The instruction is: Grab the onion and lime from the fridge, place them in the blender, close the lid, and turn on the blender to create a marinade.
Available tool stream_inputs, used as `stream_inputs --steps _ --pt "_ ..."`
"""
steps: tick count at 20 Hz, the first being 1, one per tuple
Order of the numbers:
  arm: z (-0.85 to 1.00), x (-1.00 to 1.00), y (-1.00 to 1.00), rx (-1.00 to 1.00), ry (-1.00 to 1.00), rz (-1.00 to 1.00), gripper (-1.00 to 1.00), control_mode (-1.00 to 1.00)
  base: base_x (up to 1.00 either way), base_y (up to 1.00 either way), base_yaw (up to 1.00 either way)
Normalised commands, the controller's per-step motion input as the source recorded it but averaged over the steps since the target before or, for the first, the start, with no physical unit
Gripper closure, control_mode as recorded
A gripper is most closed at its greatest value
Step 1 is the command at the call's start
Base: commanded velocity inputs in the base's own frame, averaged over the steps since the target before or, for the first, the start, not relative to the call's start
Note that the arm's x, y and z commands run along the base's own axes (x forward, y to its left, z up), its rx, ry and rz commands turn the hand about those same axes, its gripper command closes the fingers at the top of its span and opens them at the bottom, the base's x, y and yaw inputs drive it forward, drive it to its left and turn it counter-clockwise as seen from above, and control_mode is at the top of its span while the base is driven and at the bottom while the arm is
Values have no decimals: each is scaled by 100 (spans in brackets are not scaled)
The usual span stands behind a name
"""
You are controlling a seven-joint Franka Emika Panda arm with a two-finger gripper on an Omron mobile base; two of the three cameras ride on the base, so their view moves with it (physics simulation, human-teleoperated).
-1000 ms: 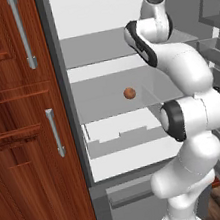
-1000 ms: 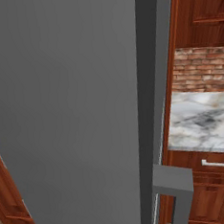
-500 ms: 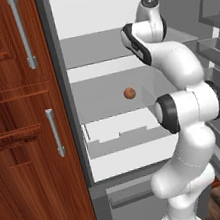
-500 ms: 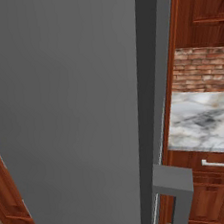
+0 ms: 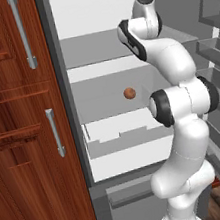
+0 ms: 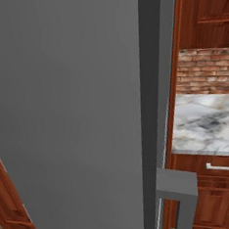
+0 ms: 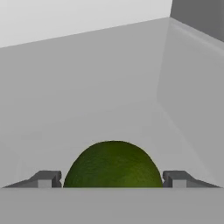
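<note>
At the bottom centre of the hand view the lime (image 7: pixel 113 164) sits between the spread fingertips (image 7: pixel 46 179) of the gripper (image 7: pixel 113 179), jaws wide on either side and not yet pinching it. Closing off-centre could squirt the round fruit away across the fridge (image 5: pixel 106 46) shelf; the onion (image 5: pixel 129 93) waits mid-frame in the left base view

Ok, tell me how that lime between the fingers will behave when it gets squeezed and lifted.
The lime is round and sits loose on a flat fridge shelf, so it would probably roll if nudged off-centre. Its skin looks grainy, but it might still slip between the fingers. It looks firm and small, likely light to lift.
</note>
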Motion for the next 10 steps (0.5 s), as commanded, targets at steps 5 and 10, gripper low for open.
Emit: stream_inputs --steps 5,10 --pt "-53 0 0 0 0 0 100 -100 0 0 0" --pt "-23 1 0 0 -3 0 100 -100 0 0 0"
